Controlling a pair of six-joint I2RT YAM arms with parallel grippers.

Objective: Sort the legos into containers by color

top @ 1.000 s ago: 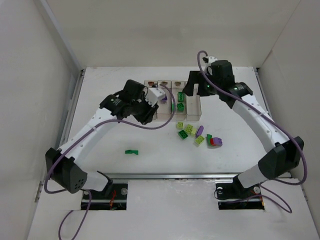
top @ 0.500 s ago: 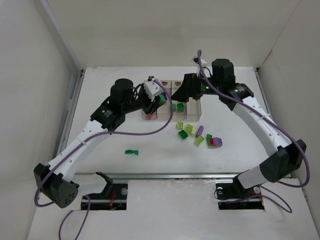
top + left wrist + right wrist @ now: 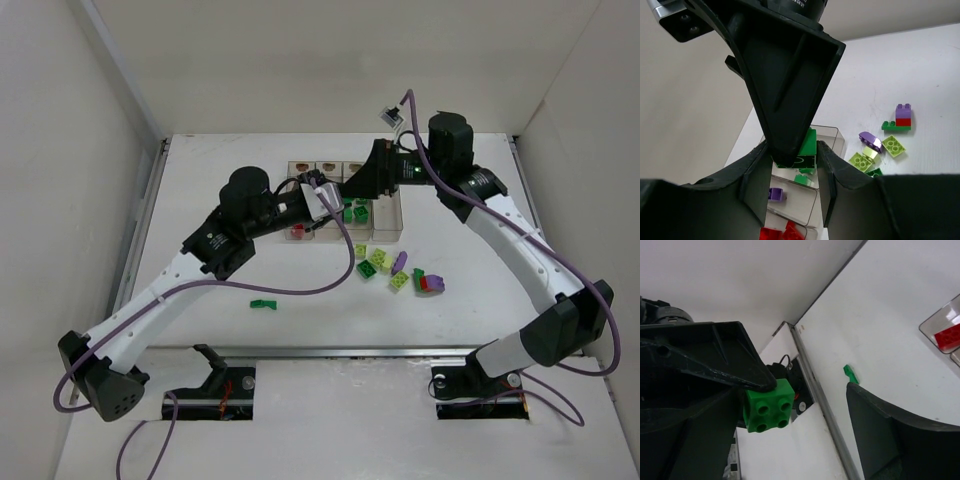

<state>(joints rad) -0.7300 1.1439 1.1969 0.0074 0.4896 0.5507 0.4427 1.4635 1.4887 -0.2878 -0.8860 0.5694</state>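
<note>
Two ways to go wrong from here, both down to crowding above the bins (image 3: pixel 386 222). First, a knock: with the right pincer (image 3: pixel 792 390) (image 3: pixel 793 150) poked in so close to the left pincer, any sideways drift likely to bump finger on finger and jolt the green brick (image 3: pixel 767 407) loose, sending it into the neighbouring bin with the purple brick (image 3: pixel 776 194) or out onto the tabletop (image 3: pixel 300 320). Second, a poor drop: narrow bins, brick high above them, so easy to clip a wall and bounce out if let go off-centre. Safer, probably, to close the right pincer on the brick before the left releases it. Left pincer: narrowly apart and, judging by the left wrist view, clamped on that green brick by its sides, over the row of bins, close to the bin already holding green bricks (image 3: pixel 802 180); exact bin beneath hard to tell. Right pincer: spread wide, holding nothing, one finger tip just beside the brick, perhaps touching it; cannot tell which. Elsewhere: red bricks (image 3: pixel 785 232) in the end bin, a loose heap of bricks (image 3: pixel 395 270) near the bins on the tabletop, one lone green piece (image 3: pixel 262 303) well apart off to the left, all yet to sort.
</note>
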